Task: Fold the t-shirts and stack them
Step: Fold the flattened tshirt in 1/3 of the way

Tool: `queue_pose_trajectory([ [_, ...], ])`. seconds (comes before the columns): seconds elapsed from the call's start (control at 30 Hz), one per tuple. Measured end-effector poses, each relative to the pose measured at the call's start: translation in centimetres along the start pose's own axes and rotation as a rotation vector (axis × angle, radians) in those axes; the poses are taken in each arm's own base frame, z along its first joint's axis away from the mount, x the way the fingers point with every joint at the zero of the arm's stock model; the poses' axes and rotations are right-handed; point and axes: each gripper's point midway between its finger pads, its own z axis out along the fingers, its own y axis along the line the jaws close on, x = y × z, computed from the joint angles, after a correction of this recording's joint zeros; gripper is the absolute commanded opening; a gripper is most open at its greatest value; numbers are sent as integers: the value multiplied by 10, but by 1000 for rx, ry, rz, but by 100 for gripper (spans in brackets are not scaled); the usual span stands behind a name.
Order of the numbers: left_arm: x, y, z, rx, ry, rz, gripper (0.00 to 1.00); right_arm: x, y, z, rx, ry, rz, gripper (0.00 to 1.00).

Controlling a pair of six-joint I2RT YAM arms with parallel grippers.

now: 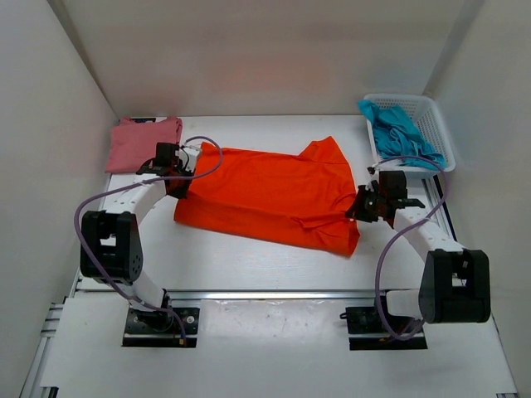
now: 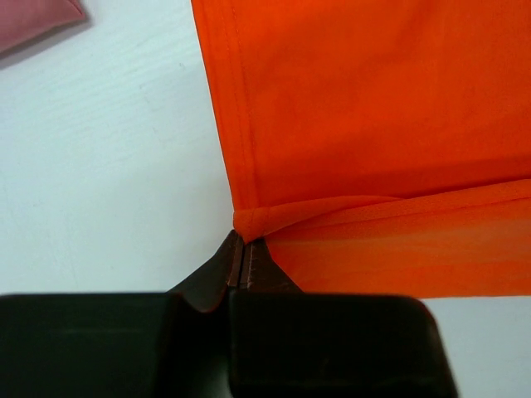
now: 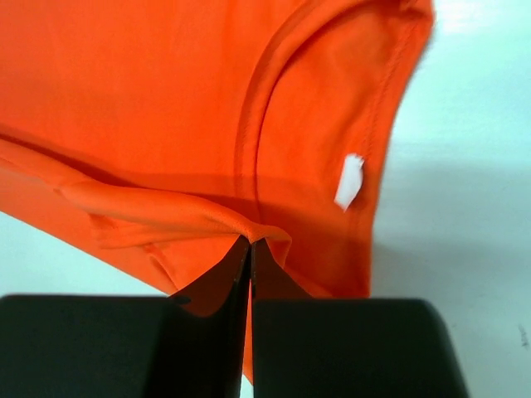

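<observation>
The orange t-shirt (image 1: 274, 195) lies spread across the middle of the table, folded lengthwise. My left gripper (image 1: 184, 181) is shut on its left hem corner, where a pinch of orange cloth (image 2: 246, 222) sits at the fingertips of my left gripper (image 2: 242, 245). My right gripper (image 1: 358, 207) is shut on the shirt's right edge near the collar, the orange cloth (image 3: 249, 124) bunching over the tips of my right gripper (image 3: 250, 242). A white label (image 3: 350, 181) shows inside the neck. The pink t-shirt (image 1: 143, 143) lies folded at the back left. The teal t-shirt (image 1: 400, 134) is crumpled in the basket.
A white lattice basket (image 1: 436, 124) stands at the back right corner. White walls close in the table on the left, back and right. Both arm bases are bolted on the near rail (image 1: 265, 294).
</observation>
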Motion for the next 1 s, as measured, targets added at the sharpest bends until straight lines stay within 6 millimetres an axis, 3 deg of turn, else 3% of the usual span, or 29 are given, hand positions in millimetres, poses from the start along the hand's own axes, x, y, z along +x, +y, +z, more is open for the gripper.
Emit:
queue_pose_trajectory([
  [0.27,-1,1,10,-2,9,-14,0,-22,1,14,-15,11,-61,0],
  [0.57,-7,5,24,-16,10,-20,0,-32,-9,28,21,39,-90,0],
  [0.63,-6,6,27,-20,16,-20,1,-36,-13,30,31,36,-81,5],
  [0.7,-6,6,29,-23,20,-20,6,-37,-17,32,38,37,-70,28],
  [0.8,-4,8,31,-36,29,-22,30,-38,-19,35,44,45,-56,41],
  [0.9,-5,14,35,-60,48,-27,54,-45,-20,33,54,41,-34,43],
  [1.0,-9,24,36,-99,66,-35,68,-56,-21,24,69,5,4,45],
])
